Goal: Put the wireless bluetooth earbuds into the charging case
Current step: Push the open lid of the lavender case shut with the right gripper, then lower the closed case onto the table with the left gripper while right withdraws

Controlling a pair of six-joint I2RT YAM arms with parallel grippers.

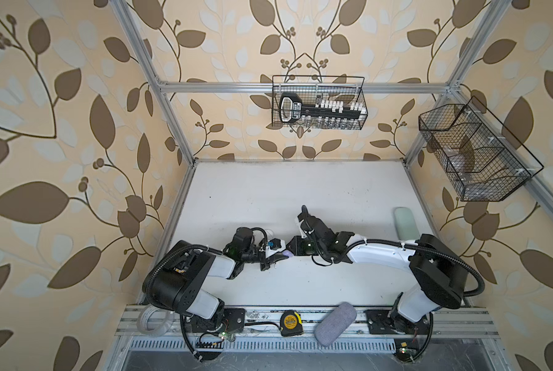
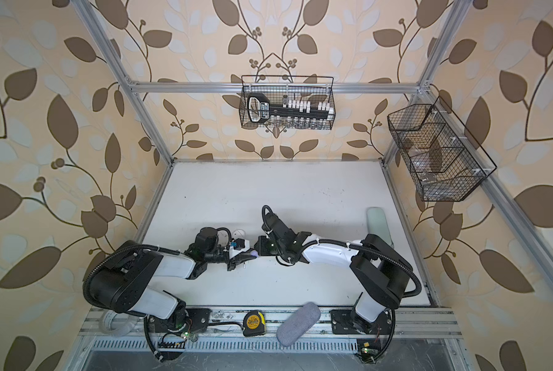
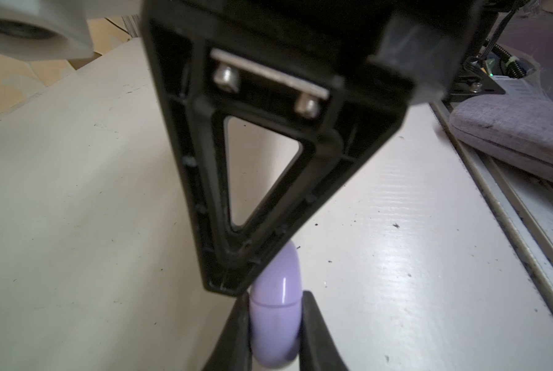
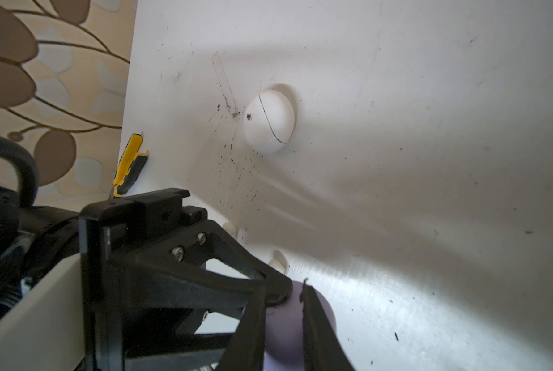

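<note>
At mid-counter the lavender charging case (image 3: 275,324) is pinched from both sides: the left gripper (image 3: 276,298) clamps it below the seam and the right gripper (image 4: 284,298) above it. Two white earbuds (image 4: 276,261) (partly hidden) lie on the counter (image 4: 429,160) just beside it, and a white case (image 4: 268,120) lies nearby.

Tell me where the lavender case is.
In both top views the lavender case is near mid-table, gripped by the left tool from the left and the right tool from the right.
</note>
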